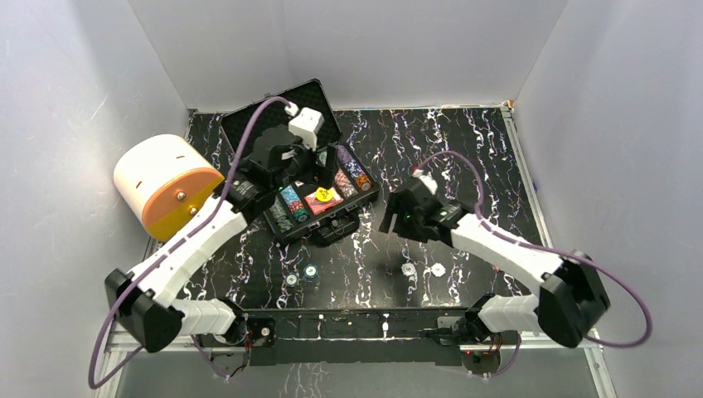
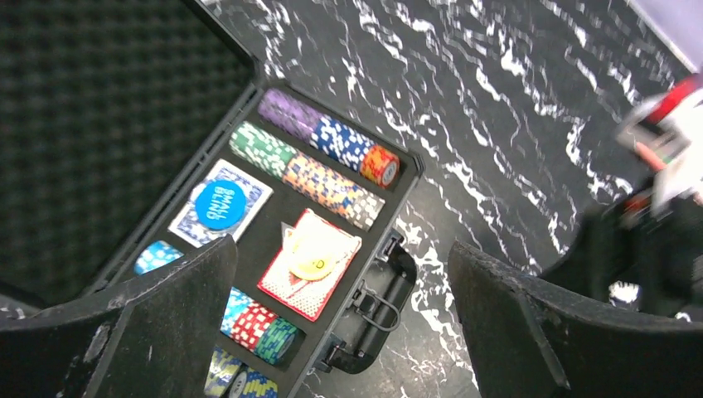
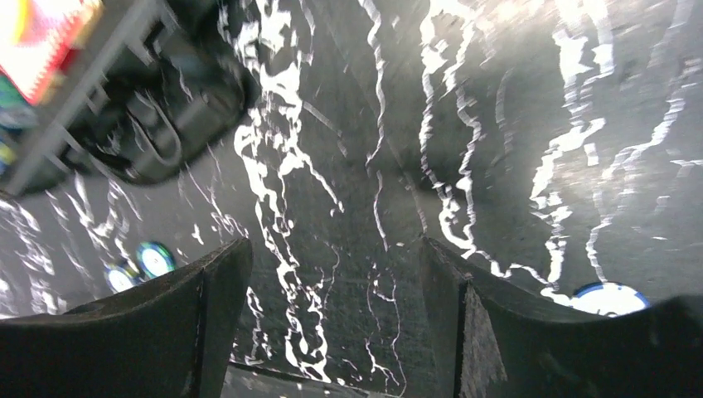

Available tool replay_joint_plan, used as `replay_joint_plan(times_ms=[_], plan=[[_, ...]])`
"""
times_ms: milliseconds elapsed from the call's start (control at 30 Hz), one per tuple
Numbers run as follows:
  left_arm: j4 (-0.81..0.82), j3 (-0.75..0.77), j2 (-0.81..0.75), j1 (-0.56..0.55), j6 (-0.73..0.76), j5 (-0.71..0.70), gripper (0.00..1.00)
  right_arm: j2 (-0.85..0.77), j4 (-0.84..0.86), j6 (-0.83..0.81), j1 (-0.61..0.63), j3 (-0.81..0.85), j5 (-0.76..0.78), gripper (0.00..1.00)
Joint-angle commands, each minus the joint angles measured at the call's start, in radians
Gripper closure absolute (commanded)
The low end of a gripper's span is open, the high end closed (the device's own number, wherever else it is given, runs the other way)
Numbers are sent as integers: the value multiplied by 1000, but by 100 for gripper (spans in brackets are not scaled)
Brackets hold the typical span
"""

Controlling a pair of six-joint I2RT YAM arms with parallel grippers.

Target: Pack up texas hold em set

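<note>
Hovering over the case: the left gripper (image 2: 340, 257) is held with jaws spread fully wide and nothing gripped
Right side: the right gripper (image 3: 332, 249) is held low over the bare table (image 1: 464, 149), just right of the handle (image 3: 157, 133), jaws fairly wide and nothing between them; this view is blurred
Task thing: the case (image 1: 370, 192) is set far and left of centre, lid raised on its far side; the tray is filled with chip rows (image 2: 332, 186), a blue-backed deck (image 2: 253, 186) and a red deck (image 2: 307, 298) topped by the yellow button (image 2: 313, 261)
Left out: four loose chips (image 1: 292, 279) are seen lying flat on the near side, two left of centre and two right, well apart from the case
Risk, chips: being thin and flat, they may be skidded away or dropped if pinched off-centre
Risk, case: it could be shoved if the handle is struck by the right fingers
Risk, lid: chips would be left out if it were shut early, and its path is blocked by the left arm
In the way: the white-and-orange cylinder (image 1: 166, 184), just left of the left arm, could be knocked by a swing
</note>
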Motion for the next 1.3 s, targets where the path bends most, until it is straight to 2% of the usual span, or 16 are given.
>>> replay_joint_plan(times_ms=[0,167,333,567,833,1033,1267], plan=[[-28,73,-120,2,-50,-133,2,114,61,-44,146,84,-12,19],[-81,178,-208,2,-49,-219,2,308,46,-50,332,246,64,18],[-116,246,-266,2,-36,-233,2,476,30,-142,485,421,102,18],[-173,286,-312,3,-43,-291,2,693,14,-296,609,631,92,24],[-219,274,-338,2,-51,-308,2,832,-2,-365,638,764,36,30],[-218,246,-341,2,-57,-319,2,895,-25,-368,642,812,14,27],[-212,255,-306,2,-68,-321,2,961,-74,-401,648,874,14,29]])
